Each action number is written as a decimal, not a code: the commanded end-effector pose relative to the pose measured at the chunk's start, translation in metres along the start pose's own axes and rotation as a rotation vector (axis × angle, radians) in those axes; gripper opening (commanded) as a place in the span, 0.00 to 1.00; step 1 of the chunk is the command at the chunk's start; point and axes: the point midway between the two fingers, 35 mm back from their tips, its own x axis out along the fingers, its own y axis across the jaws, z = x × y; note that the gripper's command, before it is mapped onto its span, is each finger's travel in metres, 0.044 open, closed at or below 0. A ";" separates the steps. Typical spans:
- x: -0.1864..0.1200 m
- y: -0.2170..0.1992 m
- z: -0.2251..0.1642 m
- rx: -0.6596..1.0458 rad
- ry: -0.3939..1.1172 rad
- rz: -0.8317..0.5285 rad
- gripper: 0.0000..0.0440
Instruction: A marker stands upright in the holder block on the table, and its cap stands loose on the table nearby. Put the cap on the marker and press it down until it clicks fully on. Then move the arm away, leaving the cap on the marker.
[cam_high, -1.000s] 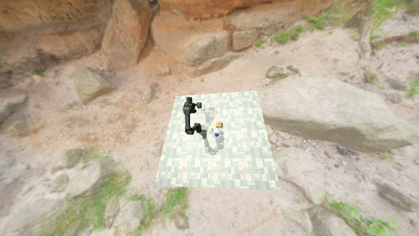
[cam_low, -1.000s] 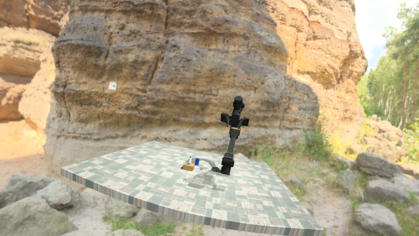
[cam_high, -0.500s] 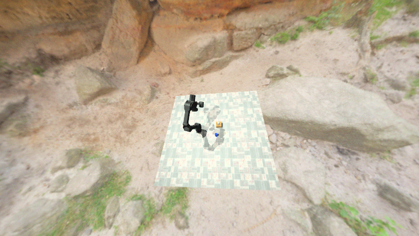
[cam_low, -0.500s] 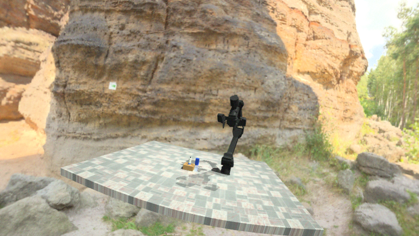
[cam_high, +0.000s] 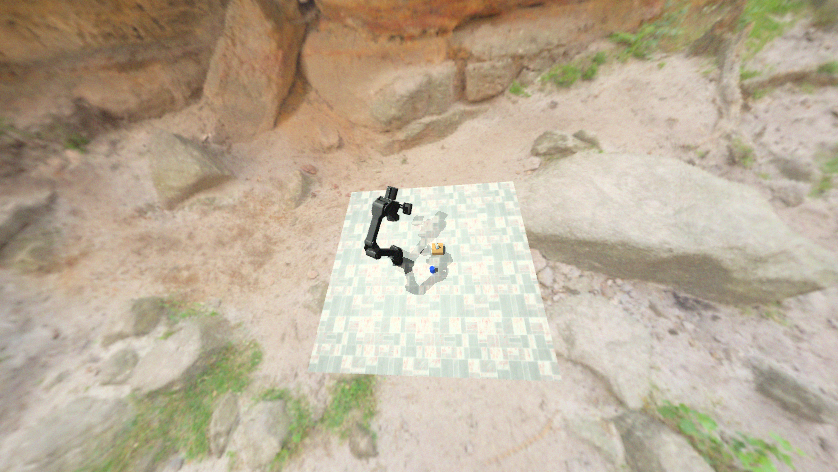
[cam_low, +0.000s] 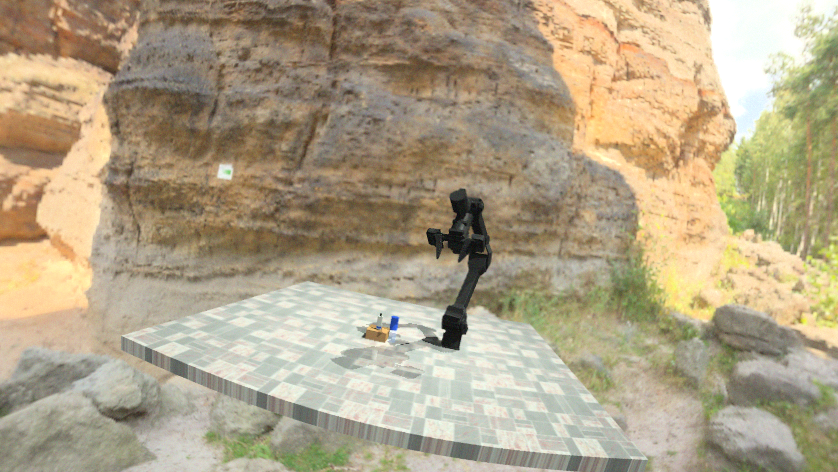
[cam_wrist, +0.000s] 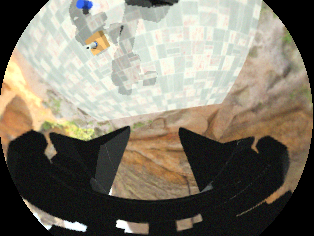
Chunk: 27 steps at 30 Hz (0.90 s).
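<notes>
Blue cap (cam_high: 432, 269) (cam_low: 394, 323) (cam_wrist: 84, 4) cut by wrist pic's top edge.

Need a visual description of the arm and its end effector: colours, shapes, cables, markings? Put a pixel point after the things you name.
The black, matte-looking segmented arm (cam_high: 374, 229) (cam_low: 468, 284) has slim straight links between chunky, blocky joints. Its black two-fingered end effector (cam_low: 450, 256) (cam_wrist: 154, 130) has wedge-shaped fingers tapering to points, on a broad curved body. No cables or markings can be made out at this resolution.
</notes>
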 end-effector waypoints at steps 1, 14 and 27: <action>0.005 0.006 -0.002 0.019 -0.019 0.008 0.74; 0.017 0.031 -0.002 0.083 -0.079 0.044 0.74; 0.027 0.059 0.004 0.142 -0.140 0.075 0.75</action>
